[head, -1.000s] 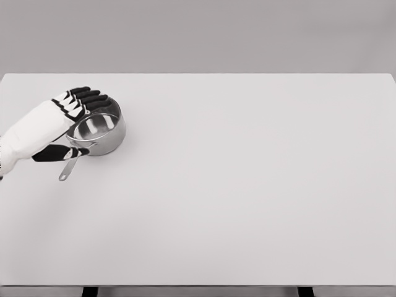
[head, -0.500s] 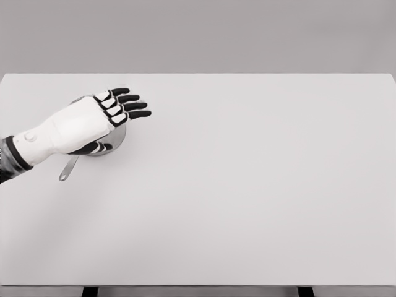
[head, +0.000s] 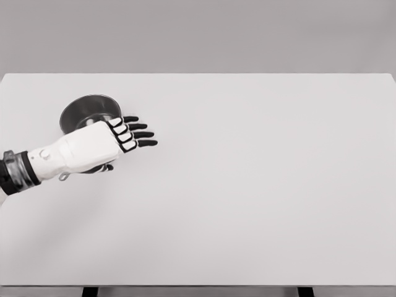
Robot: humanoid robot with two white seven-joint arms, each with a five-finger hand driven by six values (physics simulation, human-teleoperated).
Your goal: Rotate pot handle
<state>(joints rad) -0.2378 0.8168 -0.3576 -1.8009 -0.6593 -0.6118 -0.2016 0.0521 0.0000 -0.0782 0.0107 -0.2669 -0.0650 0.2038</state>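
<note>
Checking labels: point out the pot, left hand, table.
pot point(head: 83, 108), head view, inner wall near the rim
left hand point(head: 93, 146), head view, back of the hand
table point(head: 260, 185), head view, bare top

A small shiny metal pot point(head: 86, 111) sits upright at the far left. Only the tip of its thin handle point(head: 62, 177) peeks out near the front.

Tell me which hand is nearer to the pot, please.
Left. The left hand is over the near side of the pot, covering part of it, fingers spread, holding nothing. The right hand is not in view.
</note>
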